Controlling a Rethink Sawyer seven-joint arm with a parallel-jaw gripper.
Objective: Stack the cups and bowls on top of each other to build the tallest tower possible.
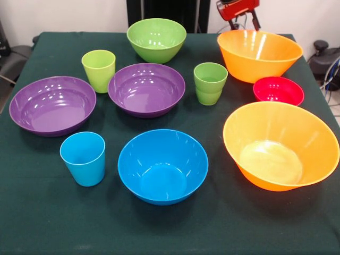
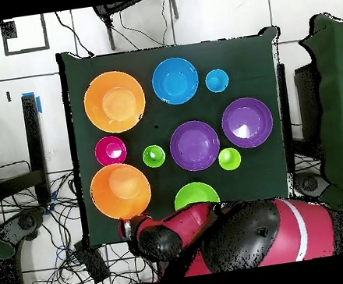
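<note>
The cups and bowls are all loose on the dark green table point(image 1: 42, 223), nothing stacked, so there's no tower to speak of yet.

Going by the front view: the blue bowl point(image 1: 162, 166) sits bottom center, with the sky blue cup point(image 1: 83, 158) just to its left. One big orange bowl point(image 1: 280, 145) fills the lower right and looks tipped a bit toward the camera. The other orange bowl point(image 1: 259, 55) is up in the upper right, and the small red bowl point(image 1: 278, 91) sits between the two, close to both. Two purple bowls: one at the left edge point(image 1: 52, 105), one in the middle point(image 1: 146, 89), pretty much side by side. The yellow-green cup point(image 1: 99, 70) stands behind the gap between them. The ridged green cup point(image 1: 210, 83) is right of the middle purple bowl, and the green bowl point(image 1: 156, 40) is top center near the far edge. Everything's open side up, but the far orange bowl is tilted.

The gripper point(image 1: 237, 9) only pokes in at the top edge of the front view, just above the far orange bowl, red body with dark bits under it. Can't tell how far apart it is, but it doesn't appear to be holding anything. In the overhead view the red and black arm point(image 2: 219, 236) is bunched along the bottom of the frame, its end by the lower-left orange bowl point(image 2: 120, 190)
</note>
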